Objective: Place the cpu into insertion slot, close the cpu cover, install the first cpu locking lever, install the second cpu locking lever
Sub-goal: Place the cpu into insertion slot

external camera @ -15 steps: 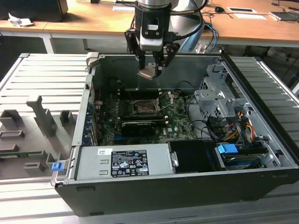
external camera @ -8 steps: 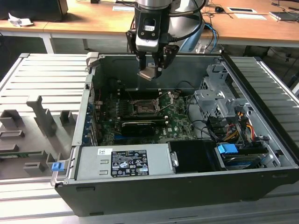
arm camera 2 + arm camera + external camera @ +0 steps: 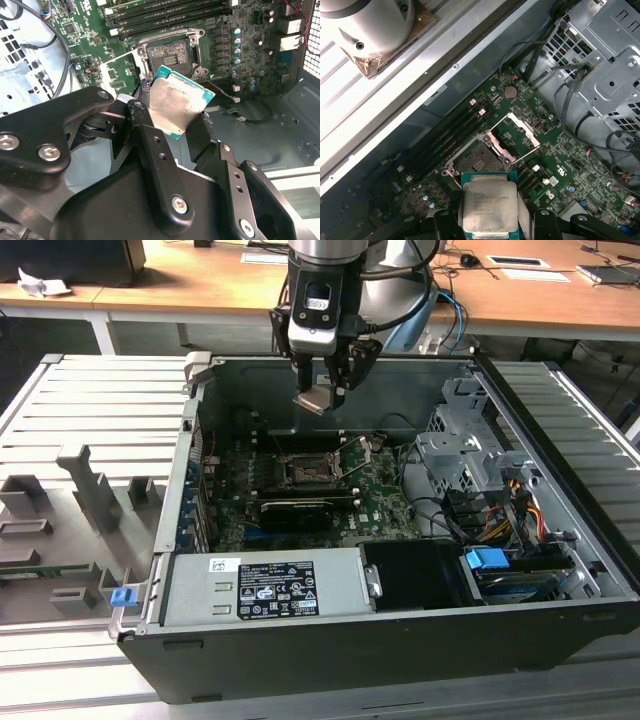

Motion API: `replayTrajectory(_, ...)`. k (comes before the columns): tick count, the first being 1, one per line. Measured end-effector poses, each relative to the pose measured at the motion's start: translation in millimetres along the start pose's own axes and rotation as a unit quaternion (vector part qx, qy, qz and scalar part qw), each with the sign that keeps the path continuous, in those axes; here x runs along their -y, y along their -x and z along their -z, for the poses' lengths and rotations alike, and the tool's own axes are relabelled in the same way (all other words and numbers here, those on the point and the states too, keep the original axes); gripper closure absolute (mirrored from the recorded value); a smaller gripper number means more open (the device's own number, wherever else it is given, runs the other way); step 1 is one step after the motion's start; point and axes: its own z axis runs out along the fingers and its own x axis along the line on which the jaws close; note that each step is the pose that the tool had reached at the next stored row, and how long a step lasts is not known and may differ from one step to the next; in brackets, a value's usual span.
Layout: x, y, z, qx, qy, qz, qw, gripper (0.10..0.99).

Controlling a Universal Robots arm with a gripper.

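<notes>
1. The pincer hangs over the open computer case, its two black fingers clamped on opposite edges of the cpu.
2. Between the fingers the cpu sits tilted. In both wrist views its silvery face shows with a teal-green border, and it is up in the air, touching nothing but the pincer.
3. Below the pincer and well apart from it, the insertion slot lies on the green circuit board, its dark centre uncovered.
4. Just beside the slot, the cpu cover stands swung up off the socket. It is a thin metal frame, and the board shows through its cut-out.
5. On the slot's other side, further out from the pincer, long dark memory slots run side by side.
6. Beyond the slot, in the exterior view, a long black card lies across the board. Past it is a grey power supply box at the case's near wall.
7. Off to the exterior view's right of the pincer, a metal drive cage fills that end of the case.
</notes>
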Motion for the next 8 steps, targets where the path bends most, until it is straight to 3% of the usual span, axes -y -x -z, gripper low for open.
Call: replayTrajectory(8,0.1,0.0,-1.7,0.0005,0.0001,-0.005,1.0,0.557)
